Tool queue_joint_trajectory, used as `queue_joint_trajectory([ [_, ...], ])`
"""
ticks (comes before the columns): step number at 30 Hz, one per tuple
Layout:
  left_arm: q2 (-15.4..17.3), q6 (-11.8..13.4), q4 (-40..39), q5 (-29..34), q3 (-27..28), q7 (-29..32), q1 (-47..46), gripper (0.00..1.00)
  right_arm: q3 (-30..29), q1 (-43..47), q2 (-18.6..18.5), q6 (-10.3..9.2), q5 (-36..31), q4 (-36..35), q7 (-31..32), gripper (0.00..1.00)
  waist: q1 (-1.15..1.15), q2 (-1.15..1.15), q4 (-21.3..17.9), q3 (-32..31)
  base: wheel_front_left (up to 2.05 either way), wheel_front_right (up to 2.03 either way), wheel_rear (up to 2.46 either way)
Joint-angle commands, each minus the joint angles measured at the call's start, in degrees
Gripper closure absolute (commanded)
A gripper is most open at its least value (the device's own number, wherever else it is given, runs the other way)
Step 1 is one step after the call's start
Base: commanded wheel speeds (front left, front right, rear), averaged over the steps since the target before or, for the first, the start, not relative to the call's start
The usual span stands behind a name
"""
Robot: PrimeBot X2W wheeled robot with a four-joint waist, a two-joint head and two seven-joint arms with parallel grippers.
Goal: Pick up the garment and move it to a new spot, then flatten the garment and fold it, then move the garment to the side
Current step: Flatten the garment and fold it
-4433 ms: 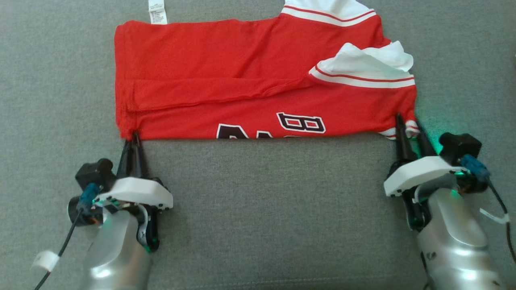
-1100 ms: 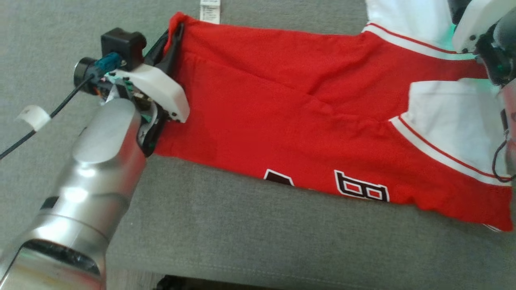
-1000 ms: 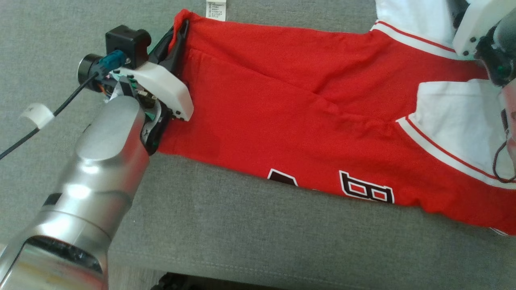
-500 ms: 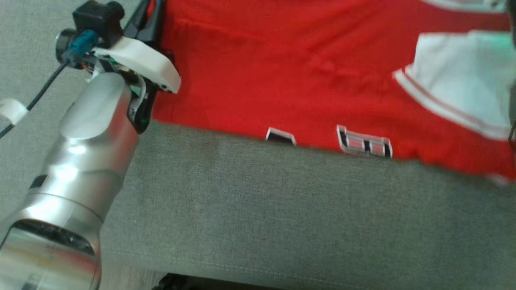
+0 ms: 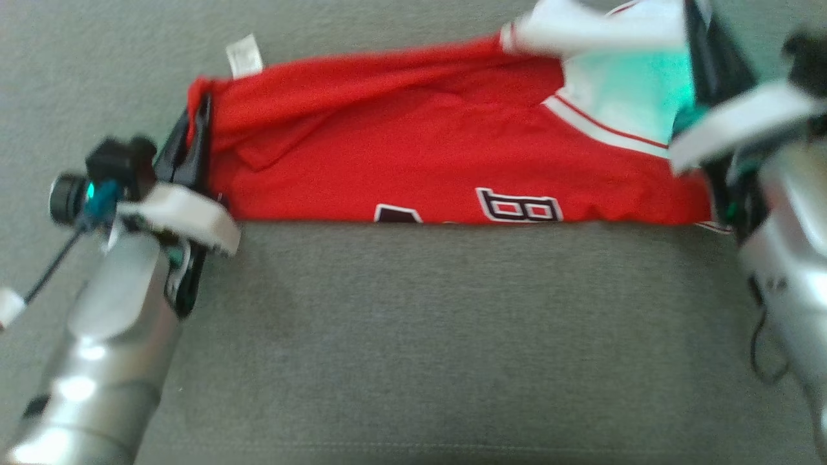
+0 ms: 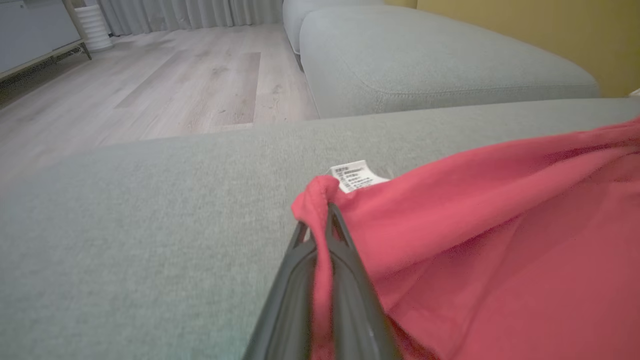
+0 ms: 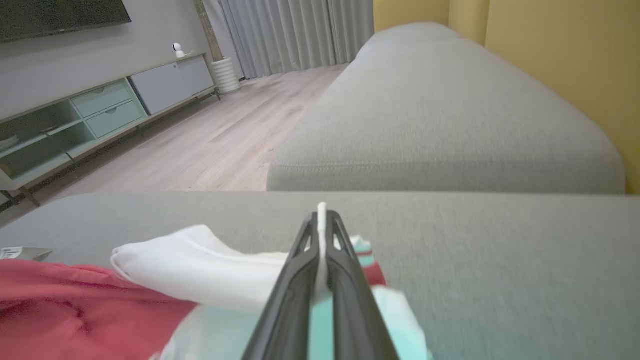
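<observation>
The garment (image 5: 420, 155) is a red jersey with white sleeves and dark lettering, lying on the grey sofa seat (image 5: 413, 336). My left gripper (image 5: 201, 106) is shut on its far left red corner; in the left wrist view the fingers (image 6: 320, 222) pinch the red cloth just below the white care label (image 6: 356, 176). My right gripper (image 5: 698, 19) is at the far right, shut on the white sleeve (image 5: 620, 84). In the right wrist view, white cloth (image 7: 200, 265) is clamped between the fingers (image 7: 321, 217). The far edge looks bunched and raised.
A second grey sofa section (image 6: 425, 60) lies beyond the seat. Wooden floor (image 6: 150, 90) runs to the left of it. A yellow wall (image 7: 550, 50) stands behind, and a low cabinet (image 7: 100, 110) sits across the room.
The head view has shifted. My right gripper has shut on the white sleeve. The left gripper still holds the red corner, and the garment's far edge now looks bunched and raised.
</observation>
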Motion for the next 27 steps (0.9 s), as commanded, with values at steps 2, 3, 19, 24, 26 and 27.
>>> queue_joint_trajectory([
  [2,3.04,0.70,-1.86,1.46,3.57,-0.28,2.02,1.00,1.77,4.60,-1.27,0.19,3.35,-4.60,-1.04,1.00,0.01,0.00,-2.40,-1.81,0.00,0.00,0.00],
  [3,3.08,1.01,-1.88,1.84,4.17,-0.28,3.25,1.00,2.05,6.30,-1.53,0.19,4.39,-5.51,-1.12,1.00,0.01,0.00,-2.76,-2.08,0.00,0.00,0.00],
  [19,0.06,8.93,-5.56,9.17,13.51,-0.29,14.47,0.00,-4.62,19.69,3.14,0.19,6.32,-7.27,-1.57,0.00,0.01,0.00,-3.69,-8.11,0.00,0.00,0.00],
  [24,-2.77,11.09,-11.70,10.87,18.38,-0.29,20.61,0.00,-13.89,23.65,7.03,0.19,-3.41,-9.78,-1.58,0.00,0.01,0.00,-4.04,-11.81,0.00,0.00,0.00],
  [26,-4.40,11.47,-14.19,11.43,20.45,-0.29,23.47,0.00,-17.21,26.12,9.54,0.19,-8.20,-10.65,-1.58,0.00,0.01,0.00,-4.14,-13.50,0.00,0.00,0.00],
  [27,-5.30,11.54,-15.35,11.73,21.42,-0.29,24.96,0.00,-18.28,27.41,10.79,0.19,-10.29,-10.96,-1.58,0.00,0.01,0.00,-4.17,-14.46,0.00,0.00,0.00],
])
